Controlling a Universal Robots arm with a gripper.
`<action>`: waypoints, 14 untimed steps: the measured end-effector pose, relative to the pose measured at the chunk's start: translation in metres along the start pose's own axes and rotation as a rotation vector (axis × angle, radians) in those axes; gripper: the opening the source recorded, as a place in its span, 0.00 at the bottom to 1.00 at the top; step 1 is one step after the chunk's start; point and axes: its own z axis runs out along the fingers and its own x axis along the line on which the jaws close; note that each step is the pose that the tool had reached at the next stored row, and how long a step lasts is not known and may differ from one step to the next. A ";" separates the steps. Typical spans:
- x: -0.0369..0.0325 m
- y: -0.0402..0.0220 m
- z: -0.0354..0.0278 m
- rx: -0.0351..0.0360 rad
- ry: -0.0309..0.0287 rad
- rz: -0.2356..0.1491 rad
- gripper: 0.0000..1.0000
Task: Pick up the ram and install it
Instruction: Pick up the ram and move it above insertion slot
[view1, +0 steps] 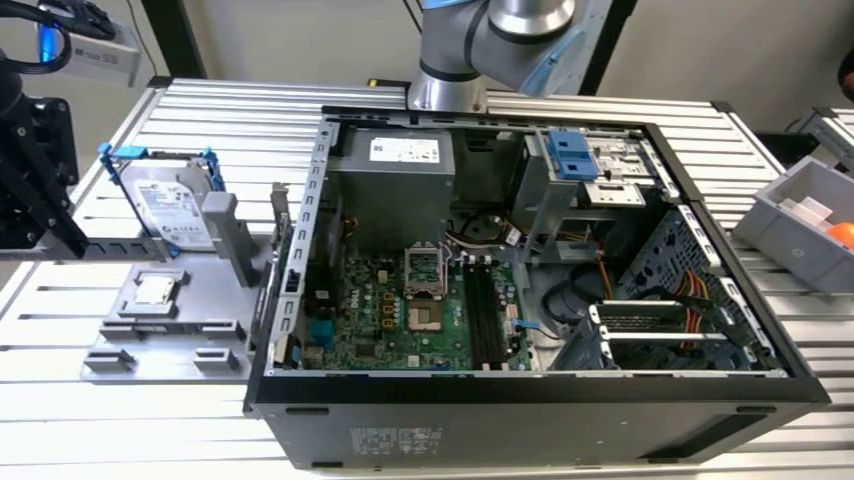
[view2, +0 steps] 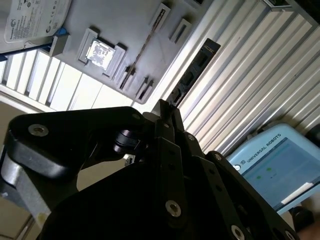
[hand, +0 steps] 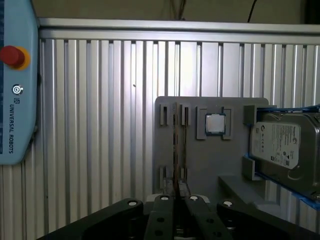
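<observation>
Gripper (hand: 179, 199) fingers are seen drawn together in both wrist views, with a ram stick held between them. At the exterior view's left, a grey tray (view1: 160, 345) is set on the ribbed table (view1: 240, 110). Another ram (hand: 175, 145) stick is stood on edge in the tray's slots, in line with the gripper and apart from it. A square chip (hand: 215, 123) is seated between it and the hard drive (hand: 282, 145). Rightward, the opened computer case (view1: 534, 410) is laid with its motherboard (view1: 400, 310) exposed.
</observation>
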 end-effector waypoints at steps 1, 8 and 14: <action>0.0000 -0.0006 -0.0001 -0.0001 0.0001 0.000 0.00; 0.0000 -0.0118 -0.0002 -0.0004 0.0000 0.000 0.00; -0.0001 -0.0258 -0.0004 -0.0018 0.0000 0.000 0.00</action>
